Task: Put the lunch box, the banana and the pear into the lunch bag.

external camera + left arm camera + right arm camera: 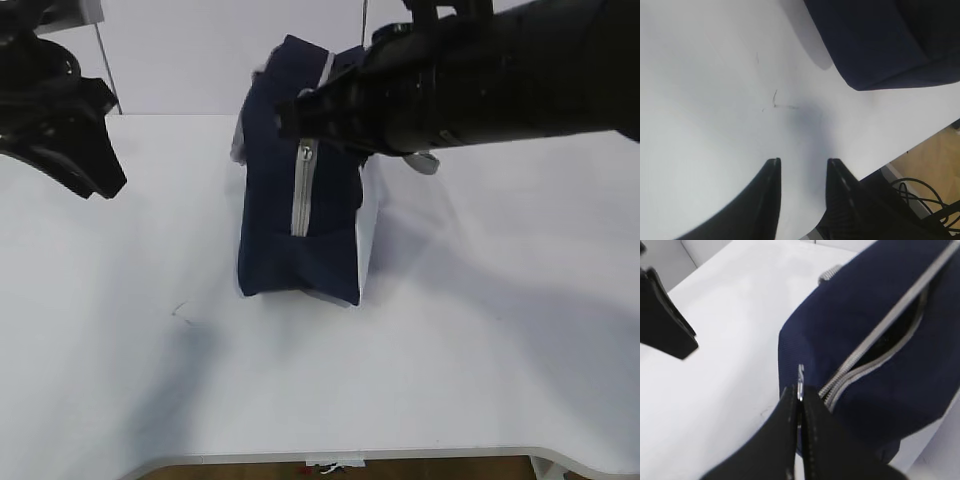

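**Me:** My right jaws [799,405] are pinched tight on the metal zipper pull [800,382] of the lunch bag [300,220]. My left jaws [802,172] stand partly apart with nothing between them, hanging over bare bench [480,330] toward its left edge.

**Partner:** Where does the bag sit?

**Me:** About mid-bench, toward the far edge, standing upright, apart from my left arm. The zipper [880,340] gapes part of the way, dark inside, and reads as shut down by the pull. I can't see the lunch box, the banana or the pear in any view.

**Partner:** So you're working the zipper. How do you do it well?

**Me:** I'd judge it best to draw the pull along the line of the teeth, never across them, or the slider jams or the tab slips out. The bag is soft and free on the bench, so it may drag along with me. My left jaws could come over and steady the fabric near the bag's end.
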Tool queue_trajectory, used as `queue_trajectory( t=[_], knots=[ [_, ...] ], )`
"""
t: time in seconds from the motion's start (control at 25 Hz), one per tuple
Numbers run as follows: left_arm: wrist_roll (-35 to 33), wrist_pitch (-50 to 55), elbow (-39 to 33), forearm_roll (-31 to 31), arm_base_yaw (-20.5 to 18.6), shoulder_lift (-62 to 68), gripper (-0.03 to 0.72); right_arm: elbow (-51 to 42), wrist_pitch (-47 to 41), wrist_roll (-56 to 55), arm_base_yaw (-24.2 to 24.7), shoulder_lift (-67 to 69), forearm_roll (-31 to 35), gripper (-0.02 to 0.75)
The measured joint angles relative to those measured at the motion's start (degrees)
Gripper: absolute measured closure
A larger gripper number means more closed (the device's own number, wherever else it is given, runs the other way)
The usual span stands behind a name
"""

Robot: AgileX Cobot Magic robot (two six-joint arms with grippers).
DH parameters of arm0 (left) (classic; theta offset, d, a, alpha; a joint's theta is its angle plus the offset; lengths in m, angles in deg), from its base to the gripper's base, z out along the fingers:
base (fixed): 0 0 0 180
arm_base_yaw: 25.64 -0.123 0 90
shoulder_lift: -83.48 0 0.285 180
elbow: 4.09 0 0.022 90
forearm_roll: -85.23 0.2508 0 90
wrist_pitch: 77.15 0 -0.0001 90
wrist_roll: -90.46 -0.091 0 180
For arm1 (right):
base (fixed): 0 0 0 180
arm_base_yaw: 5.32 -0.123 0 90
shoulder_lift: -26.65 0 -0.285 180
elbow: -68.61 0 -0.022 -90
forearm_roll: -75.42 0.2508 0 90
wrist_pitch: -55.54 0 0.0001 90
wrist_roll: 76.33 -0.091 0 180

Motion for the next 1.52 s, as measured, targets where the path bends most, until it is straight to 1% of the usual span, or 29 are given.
queue_trajectory(
  t=[0.2,0.4,0.56,0.84,1.0,1.2,1.32,1.44,1.52],
  knots=[
    [-1.01,-0.11,0.00,0.00,0.51,1.45,0.454,4.36,-2.13,0.00,0.00,3.21,-1.84,0.724],
    [-4.35,-0.11,0.00,0.00,3.78,1.45,0.454,9.17,-5.09,0.00,0.00,5.84,-2.55,0.724],
    [-5.22,-1.38,0.00,0.00,6.18,1.45,0.452,11.22,-8.22,0.00,0.00,6.05,-3.80,0.724],
    [-5.90,-2.97,-0.84,0.00,7.55,1.45,0.404,11.74,-8.55,-4.39,1.37,6.82,-4.05,0.724],
    [-6.44,-2.97,-3.80,0.00,7.55,1.45,0.400,11.73,-7.69,-4.62,1.59,6.92,-4.16,0.724],
    [-6.48,-1.31,-5.89,-0.15,7.55,1.19,0.458,11.73,-7.66,-4.75,1.59,6.92,-4.74,0.724],
    [-6.57,-1.68,-8.40,-1.55,7.55,-1.00,0.468,11.73,-7.66,-4.87,1.59,6.92,-5.77,0.724],
    [-6.57,-6.93,-13.34,-2.41,7.61,-5.81,0.471,11.73,-7.66,-4.87,1.59,6.92,-6.12,0.724],
    [-6.57,-13.51,-18.20,-2.75,7.61,-9.58,0.471,11.73,-7.55,-4.87,1.59,6.92,-6.18,0.724]
  ],
)
